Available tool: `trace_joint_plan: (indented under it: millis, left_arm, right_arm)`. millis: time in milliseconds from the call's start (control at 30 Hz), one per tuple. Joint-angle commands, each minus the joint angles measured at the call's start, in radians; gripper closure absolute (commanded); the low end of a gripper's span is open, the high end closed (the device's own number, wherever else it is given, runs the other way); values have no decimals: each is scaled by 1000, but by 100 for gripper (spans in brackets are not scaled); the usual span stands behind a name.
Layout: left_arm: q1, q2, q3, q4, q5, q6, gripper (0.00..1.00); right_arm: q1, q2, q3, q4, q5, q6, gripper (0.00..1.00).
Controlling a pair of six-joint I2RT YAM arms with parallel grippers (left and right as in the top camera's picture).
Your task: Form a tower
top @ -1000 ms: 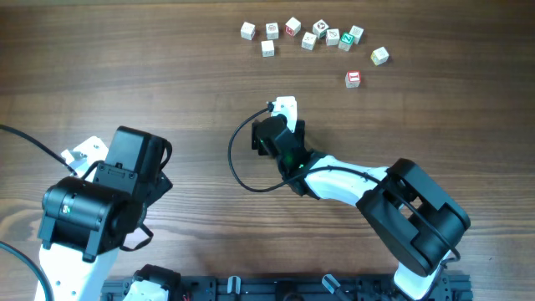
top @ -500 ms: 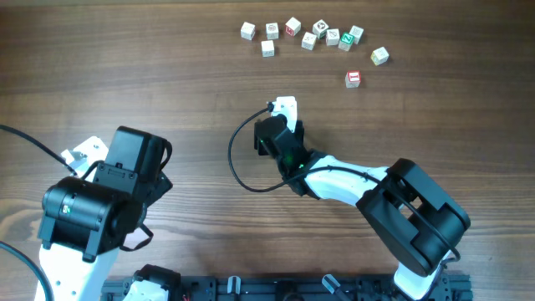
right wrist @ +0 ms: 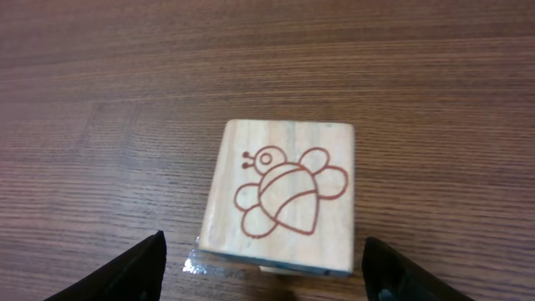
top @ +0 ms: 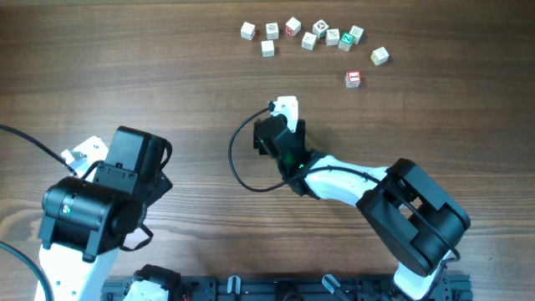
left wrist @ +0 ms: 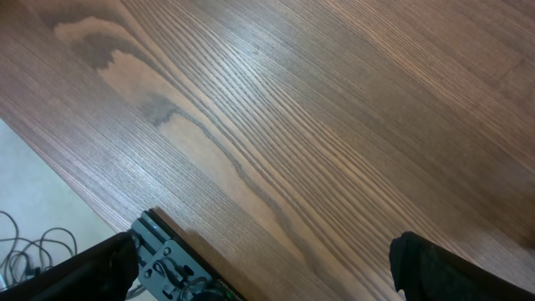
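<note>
Your right hand (right wrist: pixel 263 251) is hanging at a slant over the tower (right wrist: pixel 280 196), which is standing near the middle of the surface (top: pixel 167 67); the tower is sitting between the two fingers (right wrist: pixel 142 267), and you are seeing bare wood on either side of it, so the hand is standing wide and holding nothing. The bee cube (right wrist: pixel 284 188) is lying flat on top; a blue-green sliver of the cube beneath is showing along its near edge, so your wrist view is meeting the stack at a slant, and any exit is, in my judgement, calling for a straight lift rather than a sideways sweep. How many cubes are sitting under the bee cube, the wrist view is not showing.

The loose cubes (top: pixel 309 33) are lying in a ragged row beyond the hand, toward the far edge, with a red-faced cube (top: pixel 353 79) sitting apart and nearer; your right arm is by far the closer one to them. Your left hand (left wrist: pixel 263 251) is resting well away on its own side, fingers spread wide over bare wood, gripping nothing.

The surface is running flat, dark and wood-grained, with open room all around the tower; only the black cable (top: pixel 238 163) is looping beside the right wrist, and that could be dragging near the stack if you are swinging left.
</note>
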Motion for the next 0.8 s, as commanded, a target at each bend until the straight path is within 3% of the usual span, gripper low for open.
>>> trace_joint_plan:
  millis: [0, 767]
  left_arm:
    - [6, -4, 0, -1, -2, -19, 0]
    - [6, -4, 0, -1, -2, -19, 0]
  right_arm:
    - [-3, 16, -2, -6, 56, 2, 26]
    - [-3, 16, -2, -39, 138, -1, 26]
